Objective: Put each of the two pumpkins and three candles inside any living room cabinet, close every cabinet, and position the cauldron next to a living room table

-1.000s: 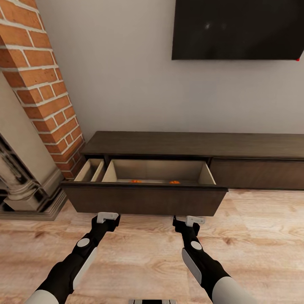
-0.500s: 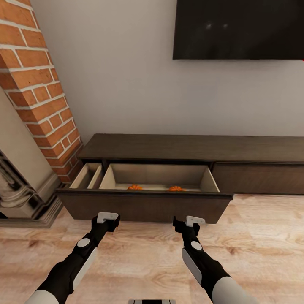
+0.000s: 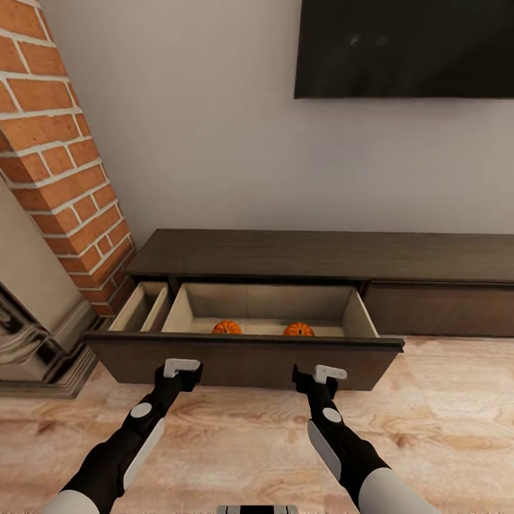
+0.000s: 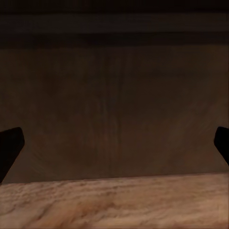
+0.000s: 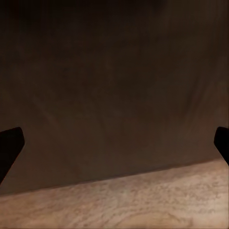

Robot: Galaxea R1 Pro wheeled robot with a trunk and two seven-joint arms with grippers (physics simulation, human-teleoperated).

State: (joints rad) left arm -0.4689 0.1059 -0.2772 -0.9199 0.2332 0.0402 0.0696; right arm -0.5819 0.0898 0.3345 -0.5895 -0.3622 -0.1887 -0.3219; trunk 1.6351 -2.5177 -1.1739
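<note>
The drawer front (image 3: 243,360) hides the lower halves of both pumpkins (image 3: 227,328) (image 3: 298,330). The cabinet (image 3: 428,260) and TV (image 3: 407,46) run off the picture's right edge. No candle can be made out in the drawer.

My end effectors face the cabinet (image 3: 328,255), dark matt wood with faint grain; its drawer interior is smooth pale beige. The pumpkins (image 3: 227,328) look glossy orange and ribbed. The floor (image 3: 442,421) is light, grainy wood plank; the column (image 3: 57,157) rough brick.

No readable text, label, brand or number appears anywhere. The TV (image 3: 407,46) screen is blank black. The cabinet (image 3: 243,360) front is plain wood.
</note>
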